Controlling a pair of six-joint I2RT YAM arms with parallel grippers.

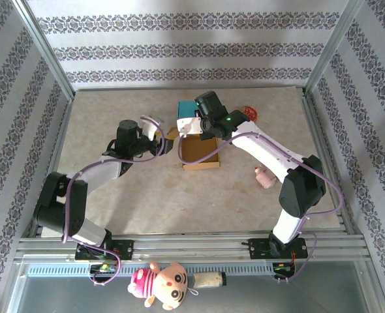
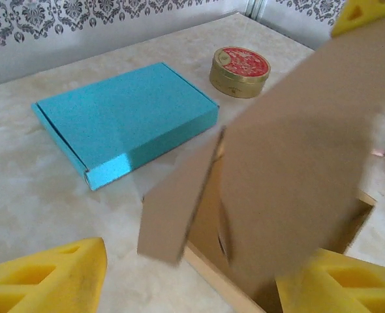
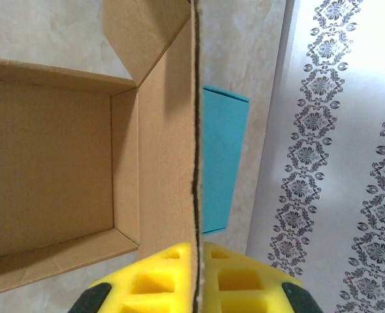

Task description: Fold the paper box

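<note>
1. Yellow pads (image 3: 169, 280) of the right jaws are clenched on the top edge of an upright flap (image 3: 166, 163) of the brown cardboard box (image 3: 42, 163), one pad on each side of the sheet.
2. Left jaws are released, their own pads (image 2: 46, 280) spread wide. A raised panel (image 2: 297, 163) of the cardboard box stands between them, clear of the pad at the lower left of the wrist view. Whether the other pad touches it I cannot tell.
3. From that panel's side a narrower tab (image 2: 176, 202) hangs toward the free pad.
4. Open-topped, the cardboard box rests flat on the pale marbled surface (image 1: 114, 195), between the two wrists, with its inside bare.
5. Just behind the cardboard box a flat teal box (image 2: 124, 120) lies closed, with a narrow strip of surface between them.
6. Behind the cardboard box and to its right sits a round gold tin (image 2: 240, 70) with a red lid.
7. Right of the cardboard box, well apart from it, lies a small pink object (image 1: 264, 176), too small to identify.
8. Far in front of the cardboard box, past the arm bases, a pink plush toy (image 1: 163, 283) lies beside a small pale cylinder (image 1: 209, 280).
</note>
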